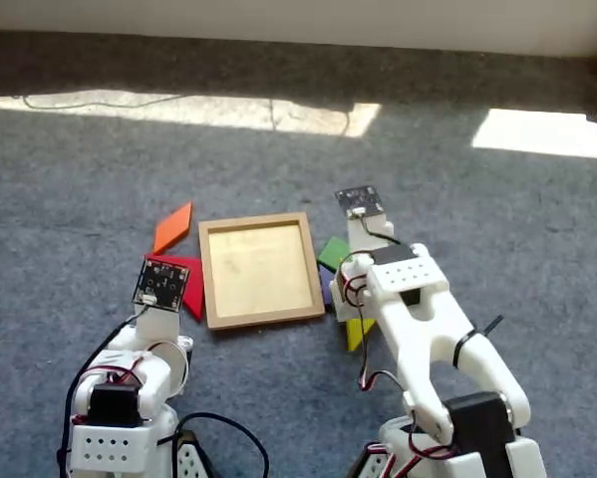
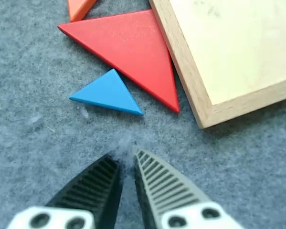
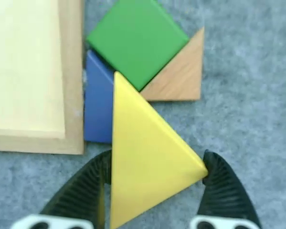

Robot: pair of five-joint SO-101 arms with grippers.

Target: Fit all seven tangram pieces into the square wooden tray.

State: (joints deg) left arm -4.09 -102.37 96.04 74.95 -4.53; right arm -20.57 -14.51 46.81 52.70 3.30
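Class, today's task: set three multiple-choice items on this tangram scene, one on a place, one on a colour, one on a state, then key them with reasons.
1. Where does the light blue triangle lie? A on top of another piece B on the carpet beside the red triangle C in a gripper
2. By colour, which triangle sits between the fingers of the right gripper? A yellow triangle B red triangle C light blue triangle
3. The tray is: A full B half filled C empty
Key: B, it rests on carpet by the red one; A, yellow shows between those fingers; C, only bare wood inside.
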